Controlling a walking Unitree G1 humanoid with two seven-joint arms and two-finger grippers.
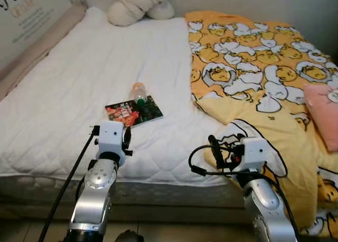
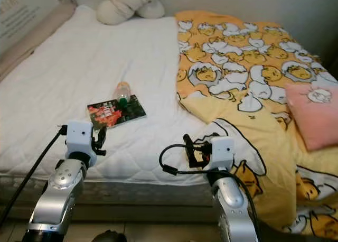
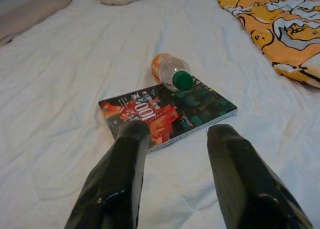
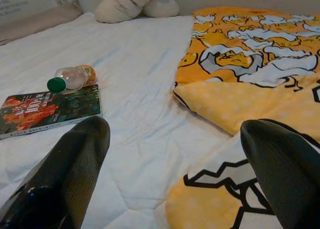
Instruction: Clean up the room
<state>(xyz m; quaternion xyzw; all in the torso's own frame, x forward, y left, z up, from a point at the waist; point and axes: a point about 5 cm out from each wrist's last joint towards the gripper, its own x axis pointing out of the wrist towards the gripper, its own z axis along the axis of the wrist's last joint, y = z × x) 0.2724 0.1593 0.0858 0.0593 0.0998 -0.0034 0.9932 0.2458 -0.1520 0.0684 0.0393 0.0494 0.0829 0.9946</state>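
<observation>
A thin book (image 1: 133,113) with a red and dark green cover lies flat on the white mattress (image 1: 79,83). A clear plastic bottle (image 1: 138,92) with a green cap lies on its side against the book's far edge. My left gripper (image 3: 177,131) hovers just short of the book's near edge, open, with nothing between its fingers. To the right, my right gripper (image 4: 177,126) is open wide and empty over the near corner of a yellow blanket (image 1: 253,57) printed with egg characters.
A cream plush toy (image 1: 140,4) sits at the head of the bed. A pink pillow (image 1: 322,110) rests on the blanket at the far right. The mattress's front edge (image 1: 158,192) runs just under both wrists, with floor below.
</observation>
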